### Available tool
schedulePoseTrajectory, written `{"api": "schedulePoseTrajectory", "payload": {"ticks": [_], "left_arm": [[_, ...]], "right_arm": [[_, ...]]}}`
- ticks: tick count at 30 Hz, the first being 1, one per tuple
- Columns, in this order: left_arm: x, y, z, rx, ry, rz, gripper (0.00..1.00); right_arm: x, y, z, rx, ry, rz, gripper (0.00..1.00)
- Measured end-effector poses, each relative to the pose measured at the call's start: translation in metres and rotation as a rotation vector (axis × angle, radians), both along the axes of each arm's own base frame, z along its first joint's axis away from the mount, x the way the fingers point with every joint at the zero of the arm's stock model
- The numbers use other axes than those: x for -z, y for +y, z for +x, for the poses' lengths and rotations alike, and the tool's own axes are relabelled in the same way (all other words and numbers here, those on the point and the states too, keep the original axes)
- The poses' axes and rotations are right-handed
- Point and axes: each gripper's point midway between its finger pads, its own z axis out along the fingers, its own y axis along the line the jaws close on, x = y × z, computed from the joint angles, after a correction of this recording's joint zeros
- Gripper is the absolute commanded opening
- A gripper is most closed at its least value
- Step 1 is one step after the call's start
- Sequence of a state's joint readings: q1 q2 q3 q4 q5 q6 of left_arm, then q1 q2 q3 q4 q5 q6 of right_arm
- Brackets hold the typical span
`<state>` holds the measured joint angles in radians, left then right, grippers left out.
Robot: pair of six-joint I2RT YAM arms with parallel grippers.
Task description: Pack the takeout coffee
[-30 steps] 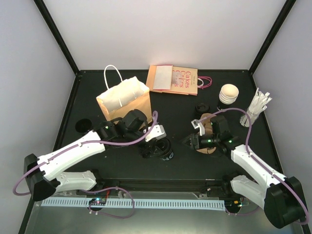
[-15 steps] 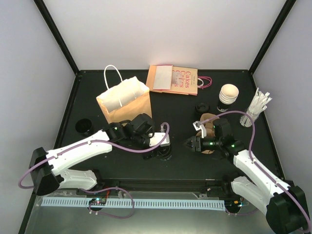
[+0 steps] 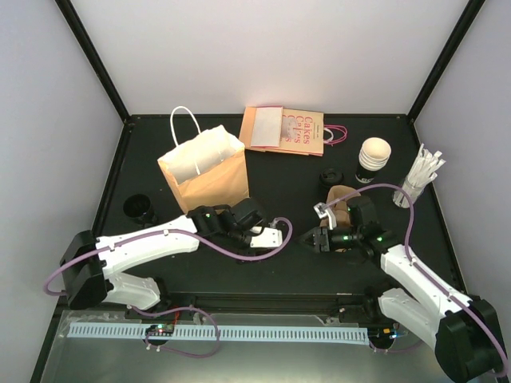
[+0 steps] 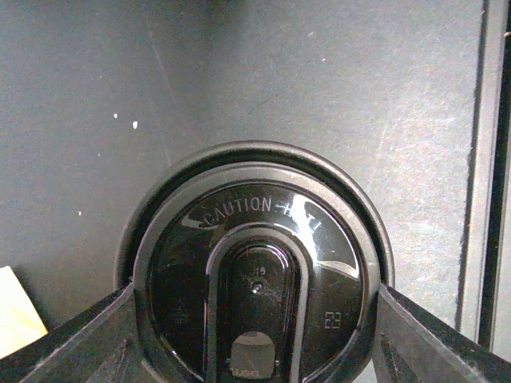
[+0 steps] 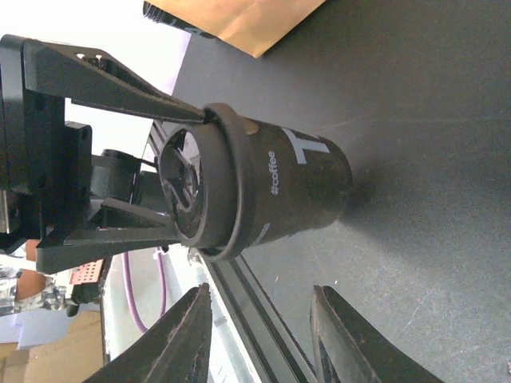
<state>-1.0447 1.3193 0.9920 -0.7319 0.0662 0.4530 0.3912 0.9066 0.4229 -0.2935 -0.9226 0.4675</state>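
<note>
Black takeout coffee cup upright on desk | left fingers pinch its lid from above | right fingers parted, empty, alongside

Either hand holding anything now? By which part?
Left hand grips the takeout coffee by its lid rim, pinched from opposite sides. Right hand holds nothing.

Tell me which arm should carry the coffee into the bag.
Left. The left gripper clamps the coffee cup at its lid, and the paper bag stands just behind that arm. The right gripper is empty and farther from the bag.
</note>
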Motion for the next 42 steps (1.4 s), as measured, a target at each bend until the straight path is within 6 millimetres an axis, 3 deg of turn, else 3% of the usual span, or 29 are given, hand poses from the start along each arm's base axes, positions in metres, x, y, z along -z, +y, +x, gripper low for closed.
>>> {"api": "schedulePoseTrajectory", "payload": {"ticks": [10, 26, 42], "left_arm": [[0.008, 0.001, -0.002, 0.011, -0.018, 0.013, 0.57], [-0.002, 0.005, -0.006, 0.027, -0.056, -0.035, 0.57], [0.001, 0.009, -0.010, 0.050, -0.086, -0.044, 0.57]], "right_arm": [[0.003, 0.003, -0.005, -0.026, 0.022, 0.010, 0.37], [0.004, 0.023, -0.027, -0.115, 0.038, 0.015, 0.37], [0.000, 0.026, -0.030, -0.119, 0.030, 0.021, 0.37]]}}
